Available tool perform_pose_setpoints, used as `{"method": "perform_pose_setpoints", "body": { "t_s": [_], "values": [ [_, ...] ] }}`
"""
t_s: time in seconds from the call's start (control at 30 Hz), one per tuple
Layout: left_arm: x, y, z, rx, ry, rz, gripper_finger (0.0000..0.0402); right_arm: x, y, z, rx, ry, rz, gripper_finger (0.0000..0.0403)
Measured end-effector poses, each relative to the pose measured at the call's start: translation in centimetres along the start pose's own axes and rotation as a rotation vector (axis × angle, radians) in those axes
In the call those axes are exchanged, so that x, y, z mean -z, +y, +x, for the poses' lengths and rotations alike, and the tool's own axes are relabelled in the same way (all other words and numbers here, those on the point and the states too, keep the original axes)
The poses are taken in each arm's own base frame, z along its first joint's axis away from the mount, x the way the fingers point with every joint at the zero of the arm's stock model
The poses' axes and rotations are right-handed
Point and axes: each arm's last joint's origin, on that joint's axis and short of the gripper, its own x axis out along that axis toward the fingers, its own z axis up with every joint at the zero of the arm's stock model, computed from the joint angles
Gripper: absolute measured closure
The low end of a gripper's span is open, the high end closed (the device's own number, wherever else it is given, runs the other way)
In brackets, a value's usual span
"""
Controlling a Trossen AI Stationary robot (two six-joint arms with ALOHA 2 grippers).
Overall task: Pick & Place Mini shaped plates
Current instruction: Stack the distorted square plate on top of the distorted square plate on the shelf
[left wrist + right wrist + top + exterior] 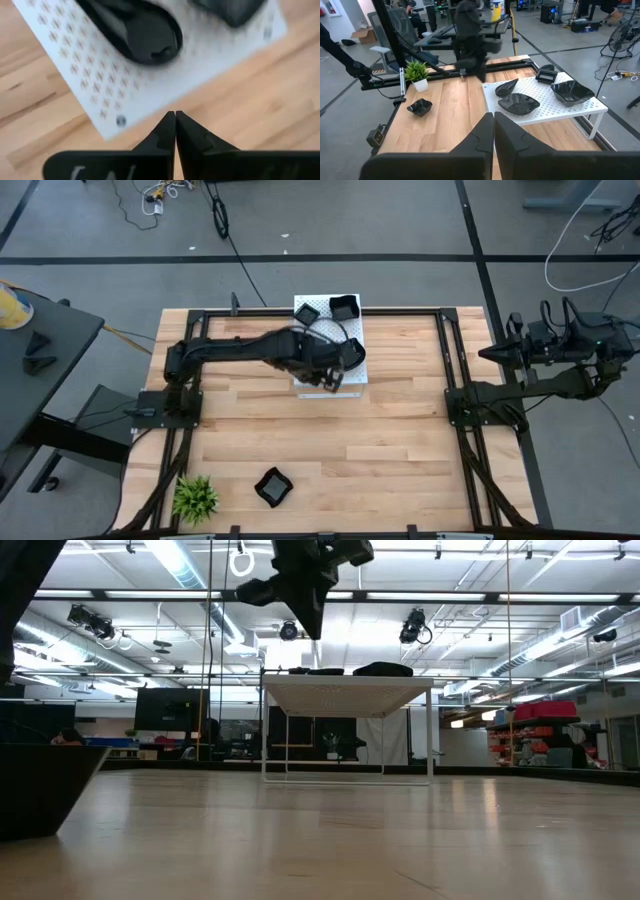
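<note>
Most of the job is looking done, as far as these views show. Four small black plates are sitting on the white board (pixel 547 102) in the right wrist view: a leaf-shaped one (pixel 506 87), a wider one (pixel 519 104), a small square one (pixel 546 75) and a large bowl-like one (pixel 571 92). In the high view that board (pixel 310 308) is lying at upper centre of the bench (pixel 400 440).

One plate is sitting apart (pixel 272 486) on the bare wood at lower centre-left, near the green plant (pixel 195 497); it looks like the piece left to move.

The left tool (pixel 175 125) is hanging over the board's near edge, clenched and carrying nothing. The right tool (pixel 493 125) is waiting off the right side, also pressed closed and empty.
</note>
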Motion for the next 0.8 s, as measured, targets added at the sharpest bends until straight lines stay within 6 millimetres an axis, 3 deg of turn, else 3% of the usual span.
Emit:
{"method": "perform_pose_setpoints", "body": {
  "t_s": [0.27, 0.6, 0.8],
  "values": [
    [3.6, -1.8, -0.8, 0.017, 0.027, 0.107, 0.0383, 0.0, 0.0, 0.0, 0.000, -0.001, 0.000, 0.0384],
    [6.2, -2.7, -1.4, 0.021, 0.046, 0.176, 0.0382, 0.0, 0.0, 0.0, 0.000, 0.000, 0.000, 0.0384],
    [7.4, -3.2, -1.6, 0.031, 0.052, 0.197, 0.0343, 0.0, 0.0, 0.0, 0.000, 0.000, 0.000, 0.0384]
  ]
}}
